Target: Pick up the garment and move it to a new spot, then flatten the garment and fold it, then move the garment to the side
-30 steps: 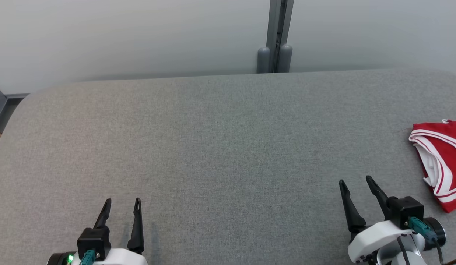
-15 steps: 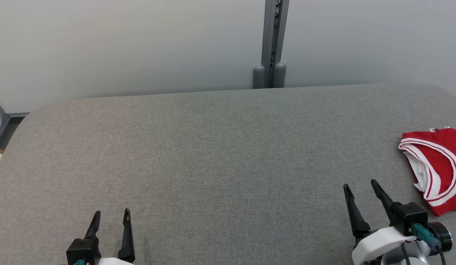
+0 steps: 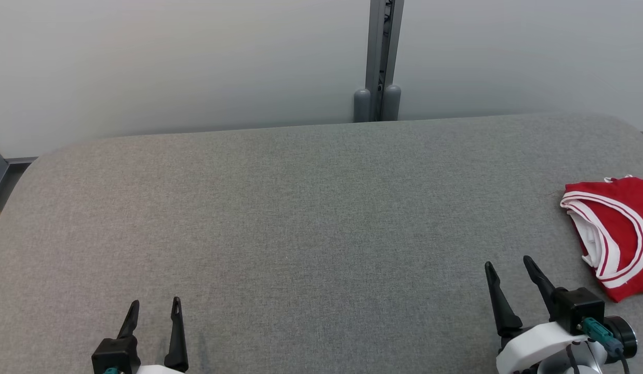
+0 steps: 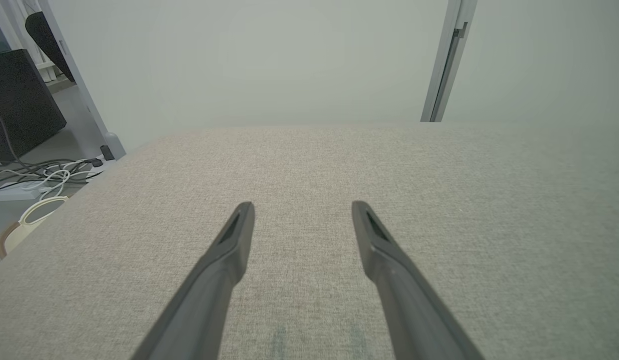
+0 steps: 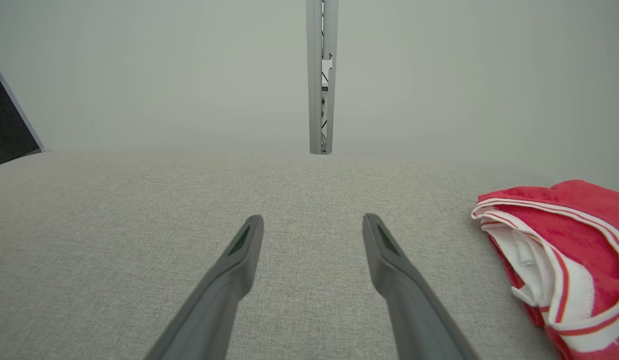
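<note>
lab, partition wall (image 3: 197, 62), floor cables (image 4: 34, 175)

One red-and-white garment (image 3: 620, 234) lying on one grey table (image 3: 300, 208), two grippers showing, left gripper (image 3: 155, 301) and right gripper (image 3: 508, 261), each carrying two dark fingers (image 3: 176, 337), four in all, one grey post (image 3: 378, 47) standing behind, two rounded caps (image 3: 361, 104) sitting at its base

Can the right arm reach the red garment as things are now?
Probably yes. The red garment lies on the grey table just right of the right pincer, whose jaws stand open and empty; nothing lies between the two.
</note>
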### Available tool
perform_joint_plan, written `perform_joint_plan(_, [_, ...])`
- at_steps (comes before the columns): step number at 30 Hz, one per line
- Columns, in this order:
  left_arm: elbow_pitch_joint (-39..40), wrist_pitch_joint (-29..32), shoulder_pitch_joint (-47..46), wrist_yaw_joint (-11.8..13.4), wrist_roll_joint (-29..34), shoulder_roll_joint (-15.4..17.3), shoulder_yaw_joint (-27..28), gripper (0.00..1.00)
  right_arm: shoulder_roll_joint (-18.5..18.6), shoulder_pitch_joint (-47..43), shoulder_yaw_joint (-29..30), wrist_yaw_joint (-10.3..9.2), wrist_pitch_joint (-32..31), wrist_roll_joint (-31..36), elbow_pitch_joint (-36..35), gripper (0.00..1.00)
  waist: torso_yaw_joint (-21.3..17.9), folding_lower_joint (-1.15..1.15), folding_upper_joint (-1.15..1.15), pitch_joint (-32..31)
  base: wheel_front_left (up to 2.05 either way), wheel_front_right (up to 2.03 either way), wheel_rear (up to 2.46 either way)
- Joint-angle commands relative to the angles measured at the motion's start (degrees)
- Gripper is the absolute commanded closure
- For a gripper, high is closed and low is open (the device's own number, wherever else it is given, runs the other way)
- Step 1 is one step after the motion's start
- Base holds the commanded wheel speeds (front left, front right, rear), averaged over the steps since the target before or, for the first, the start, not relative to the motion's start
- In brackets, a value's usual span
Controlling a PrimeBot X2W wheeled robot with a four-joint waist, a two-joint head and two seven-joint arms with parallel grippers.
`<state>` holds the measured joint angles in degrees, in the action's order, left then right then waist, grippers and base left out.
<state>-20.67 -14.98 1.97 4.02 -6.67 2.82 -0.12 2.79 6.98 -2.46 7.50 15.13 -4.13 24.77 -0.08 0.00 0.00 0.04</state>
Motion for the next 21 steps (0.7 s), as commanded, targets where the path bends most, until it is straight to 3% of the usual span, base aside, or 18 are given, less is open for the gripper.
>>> perform_joint_plan(1, [-0.06, -0.25, 0.18, -0.2, -0.17, 0.21, 0.2, 0.0, 0.31, -0.22, -0.06, -0.02, -0.06, -0.36, 0.18, 0.0, 0.02, 0.0, 0.0, 0.09, 0.0, 0.0, 0.0])
perform_joint_plan(21, [-1.28, -0.25, -0.39, 0.08, -0.76, 0.25, -0.48, 0.0, 0.28, 0.49, -1.54, -0.02, -0.06, 0.06, 1.58, 0.0, -0.54, 0.0, 0.0, 1.19, 0.0, 0.0, 0.0])
